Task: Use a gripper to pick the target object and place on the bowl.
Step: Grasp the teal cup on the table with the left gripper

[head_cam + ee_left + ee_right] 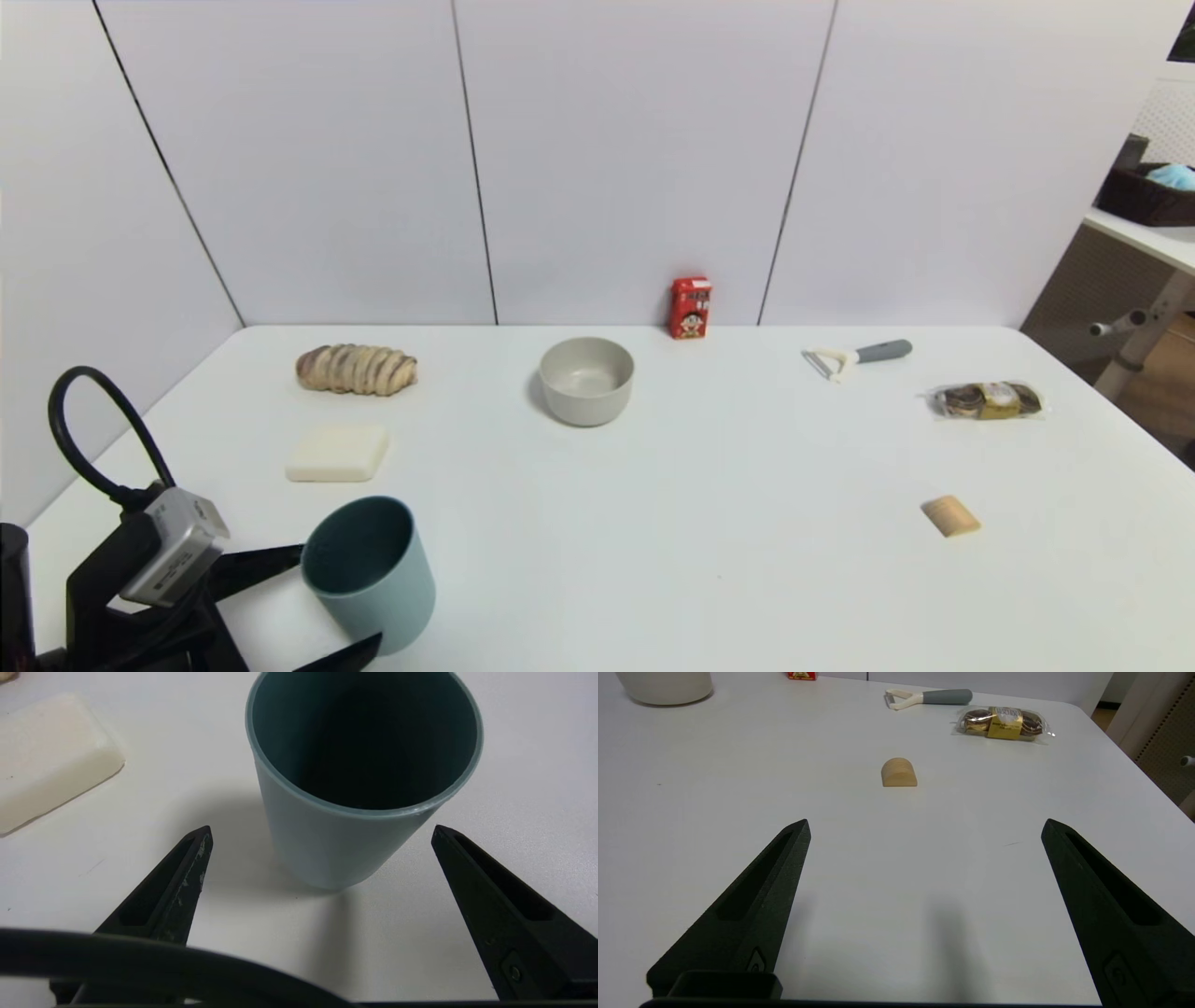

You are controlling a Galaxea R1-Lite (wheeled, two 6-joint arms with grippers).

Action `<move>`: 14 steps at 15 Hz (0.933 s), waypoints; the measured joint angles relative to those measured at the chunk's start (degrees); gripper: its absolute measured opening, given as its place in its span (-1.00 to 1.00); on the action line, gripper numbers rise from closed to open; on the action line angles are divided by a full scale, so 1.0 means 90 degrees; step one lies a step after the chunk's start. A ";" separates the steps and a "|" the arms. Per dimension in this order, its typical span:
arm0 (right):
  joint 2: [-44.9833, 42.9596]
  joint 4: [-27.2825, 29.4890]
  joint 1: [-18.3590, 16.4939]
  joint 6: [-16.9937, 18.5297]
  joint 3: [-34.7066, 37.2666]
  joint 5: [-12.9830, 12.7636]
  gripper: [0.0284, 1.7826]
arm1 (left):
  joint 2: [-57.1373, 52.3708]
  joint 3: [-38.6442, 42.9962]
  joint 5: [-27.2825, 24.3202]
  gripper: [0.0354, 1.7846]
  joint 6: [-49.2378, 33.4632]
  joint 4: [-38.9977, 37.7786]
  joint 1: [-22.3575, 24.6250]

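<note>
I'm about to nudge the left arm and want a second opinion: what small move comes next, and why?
Probably ease the left gripper forward a little. Its jaws stand open with the tips just short of the upright teal cup, touching nothing, so closing now would likely miss or only pinch its near side.

Bright, even light; soft shadows; nearby cable (140, 961) perhaps blurred.

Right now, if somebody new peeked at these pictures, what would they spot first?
Probably the teal cup, standing upright at the table's near left, with the left tool open, one finger on each side, not touching it. Next, the grey bowl in the middle toward the back, and the little red carton against the wall behind it. The right tool hangs open over bare table.
</note>
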 joint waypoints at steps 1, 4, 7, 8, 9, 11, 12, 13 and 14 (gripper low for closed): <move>0.0000 -0.0004 0.0000 0.0000 0.0000 0.0000 0.92 | 0.0054 0.0056 -0.0003 0.89 -0.0004 -0.0196 0.0000; 0.0000 -0.0004 0.0000 -0.0003 0.0000 -0.0003 0.92 | 0.0221 0.0368 -0.0005 0.89 -0.0056 -0.0992 0.0000; 0.0000 -0.0004 0.0000 0.0003 0.0000 0.0000 0.92 | 0.0413 0.0478 -0.0030 0.89 -0.0080 -0.1394 -0.0007; 0.0000 -0.0007 0.0000 0.0003 0.0000 0.0000 0.92 | 0.0484 0.0488 -0.0037 0.89 -0.0081 -0.1497 -0.0007; 0.0000 -0.0007 0.0000 0.0000 0.0000 0.0005 0.92 | 0.0542 0.0490 -0.0041 0.89 -0.0080 -0.1537 -0.0007; 0.0000 -0.0001 0.0000 0.0000 0.0000 0.0000 0.92 | 0.0642 0.0490 -0.0056 0.89 -0.0080 -0.1569 -0.0014; 0.0000 -0.0007 0.0000 0.0000 0.0000 0.0000 0.92 | 0.0685 0.0478 -0.0061 0.89 -0.0077 -0.1574 -0.0019; 0.0000 -0.0004 0.0000 0.0000 0.0000 0.0000 0.92 | 0.0738 0.0451 -0.0065 0.89 -0.0080 -0.1581 -0.0034; 0.0000 -0.0007 0.0000 0.0000 0.0000 -0.0003 0.92 | 0.0802 0.0410 -0.0065 0.89 -0.0080 -0.1583 -0.0080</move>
